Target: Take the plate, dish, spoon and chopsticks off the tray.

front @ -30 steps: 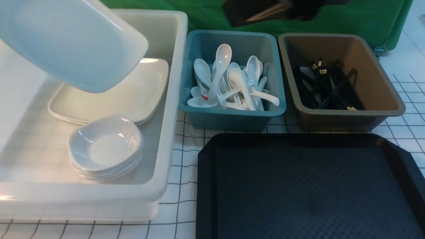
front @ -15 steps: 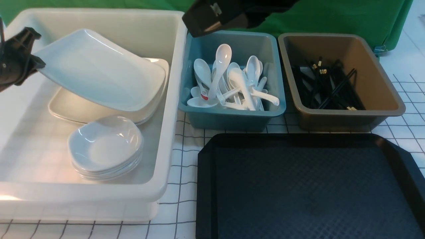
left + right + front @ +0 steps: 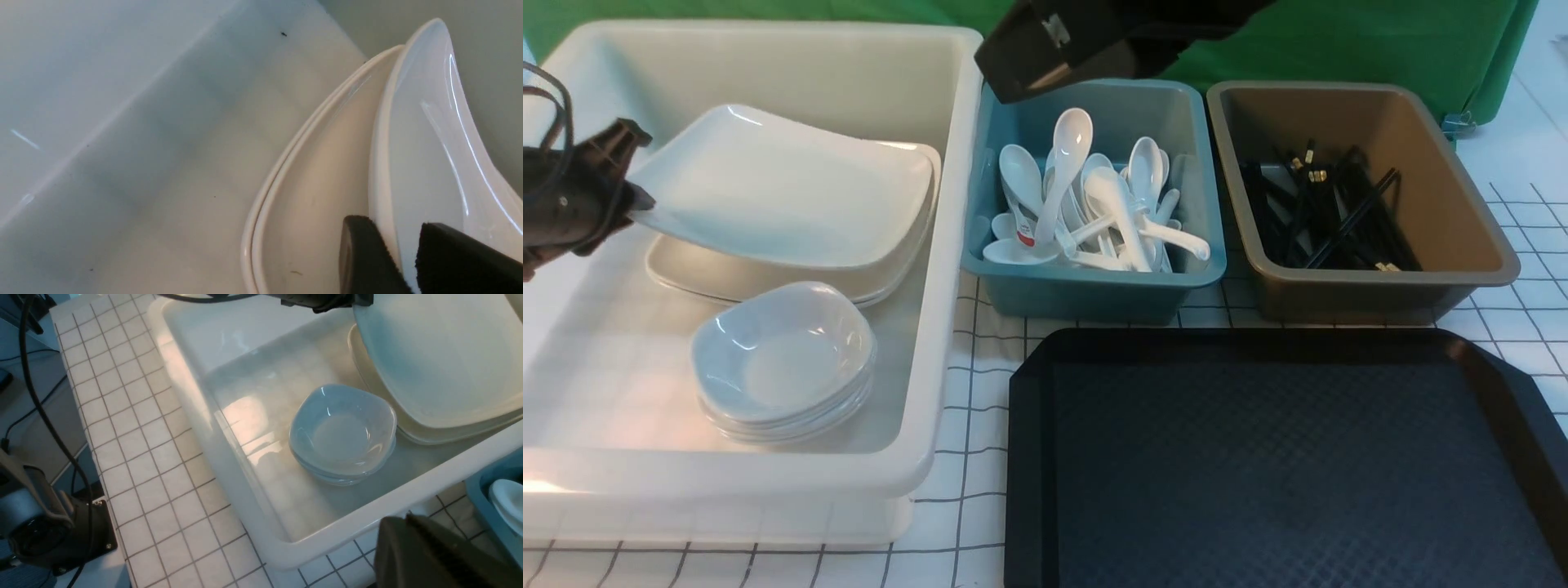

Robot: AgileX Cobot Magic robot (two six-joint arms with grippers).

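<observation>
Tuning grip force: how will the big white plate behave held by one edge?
Probably stiff: the plate shows no sag while tilted. Its glossy surface looks slippery, so it may pivot or slide in the left gripper, which is opening to let go of the rim.

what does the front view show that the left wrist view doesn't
Front only: the black tray, the teal bin of spoons, the brown bin of chopsticks, the stacked small dishes. Left wrist only: a close look at the pads of the left pincer either side of the rim of the plate. Both: the plate, tilted over the stacked plates in the white tub.
</observation>
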